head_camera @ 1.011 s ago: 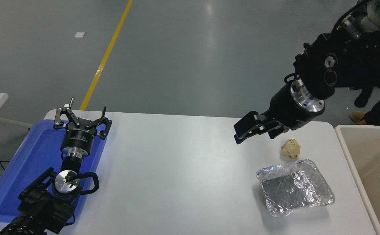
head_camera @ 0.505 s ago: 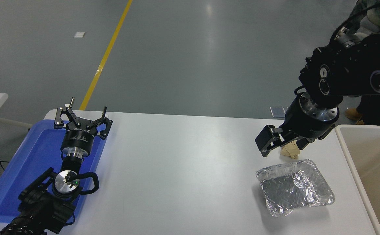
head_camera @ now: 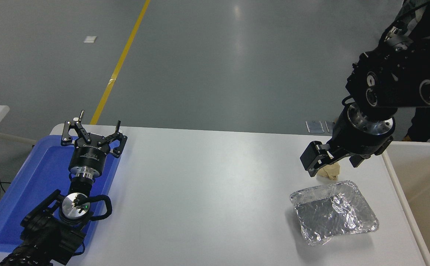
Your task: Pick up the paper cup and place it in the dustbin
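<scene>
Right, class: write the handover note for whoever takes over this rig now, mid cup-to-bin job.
Left gripper: open, parked over the blue tray.
Right gripper: open, high above the table, holding nothing.
Bin: at the table's right end; what shows of its inside is bare.
Cup: not in view anywhere; whether it was binned cannot be told.
Foil tray: on the table, near the ball.
Left: find the cup, and do not grab the ball instead.
</scene>
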Action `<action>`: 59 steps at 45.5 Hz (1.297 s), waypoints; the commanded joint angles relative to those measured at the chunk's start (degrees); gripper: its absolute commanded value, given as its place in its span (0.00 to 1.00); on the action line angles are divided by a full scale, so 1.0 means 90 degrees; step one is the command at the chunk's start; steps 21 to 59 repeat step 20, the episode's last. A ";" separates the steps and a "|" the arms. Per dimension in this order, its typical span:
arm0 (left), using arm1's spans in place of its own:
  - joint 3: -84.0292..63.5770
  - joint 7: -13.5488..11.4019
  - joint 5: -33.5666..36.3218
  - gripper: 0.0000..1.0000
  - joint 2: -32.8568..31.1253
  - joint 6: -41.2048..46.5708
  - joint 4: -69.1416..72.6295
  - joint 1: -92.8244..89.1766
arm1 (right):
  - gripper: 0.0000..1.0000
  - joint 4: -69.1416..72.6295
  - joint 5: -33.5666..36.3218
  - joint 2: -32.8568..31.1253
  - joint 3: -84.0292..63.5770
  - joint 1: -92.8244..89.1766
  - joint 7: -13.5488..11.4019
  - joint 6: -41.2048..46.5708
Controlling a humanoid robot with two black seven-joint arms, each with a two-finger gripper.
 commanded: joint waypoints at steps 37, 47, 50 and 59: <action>0.0000 0.0000 -0.0010 1.00 0.0000 0.0003 0.0003 -0.0003 | 1.00 0.0020 0.0238 -0.0021 -0.0261 0.0016 -0.0008 -0.0014; 0.0000 0.0000 -0.0010 1.00 0.0000 0.0003 0.0003 -0.0003 | 1.00 0.0020 0.0238 -0.0021 -0.0261 0.0016 -0.0008 -0.0014; 0.0000 0.0000 -0.0010 1.00 0.0000 0.0003 0.0003 -0.0003 | 1.00 0.0020 0.0238 -0.0021 -0.0261 0.0016 -0.0008 -0.0014; 0.0000 0.0000 -0.0010 1.00 0.0000 0.0003 0.0003 -0.0003 | 1.00 0.0020 0.0238 -0.0021 -0.0261 0.0016 -0.0008 -0.0014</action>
